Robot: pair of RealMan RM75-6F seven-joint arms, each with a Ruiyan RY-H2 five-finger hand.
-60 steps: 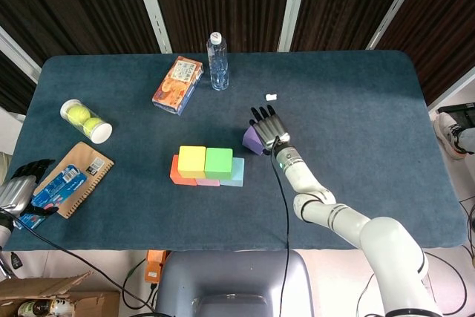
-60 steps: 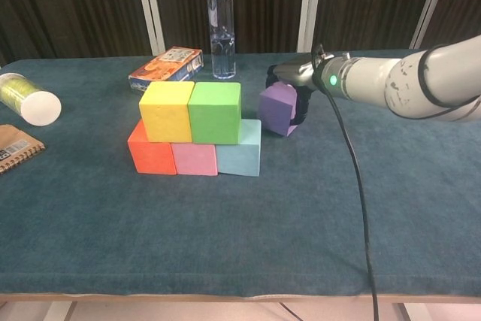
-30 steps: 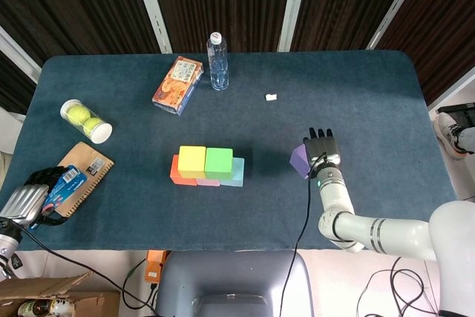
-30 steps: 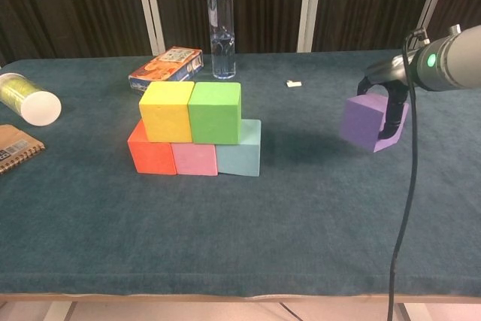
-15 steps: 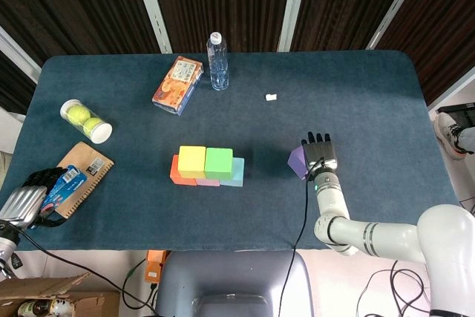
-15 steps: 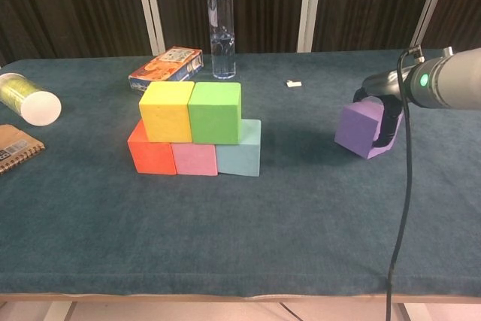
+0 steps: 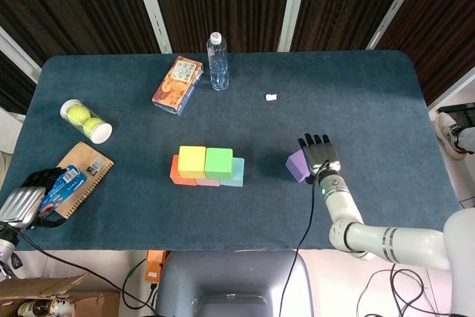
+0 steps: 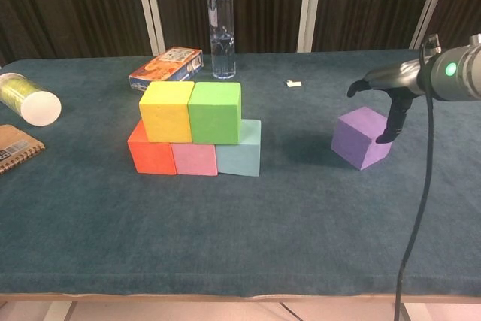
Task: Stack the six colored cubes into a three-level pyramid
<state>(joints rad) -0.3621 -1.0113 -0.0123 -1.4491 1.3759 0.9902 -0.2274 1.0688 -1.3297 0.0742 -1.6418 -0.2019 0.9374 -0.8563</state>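
Note:
Two levels of cubes stand mid-table: orange (image 8: 150,154), pink (image 8: 195,158) and light blue (image 8: 240,154) below, yellow (image 8: 166,110) and green (image 8: 215,112) on top. In the head view, yellow (image 7: 192,158) and green (image 7: 218,159) cover most of the lower row. The purple cube (image 8: 362,137) rests on the cloth to the stack's right, also visible from the head camera (image 7: 297,165). My right hand (image 8: 387,92) hovers over its right side with fingers spread, one fingertip at the cube's far edge, gripping nothing. My left hand (image 7: 26,198) hovers over the table's front left corner, holding nothing.
A water bottle (image 8: 221,28) and a cracker box (image 8: 167,68) stand at the back. A tennis ball tube (image 7: 85,121) lies at the left. A brown notebook (image 7: 85,172) with a blue packet (image 7: 63,185) sits by my left hand. A white scrap (image 8: 293,83) lies behind the purple cube.
My right hand carried the purple cube from beside the stack out to the right, lowered it to the cloth and opened its fingers off it. The left hand barely shifted.

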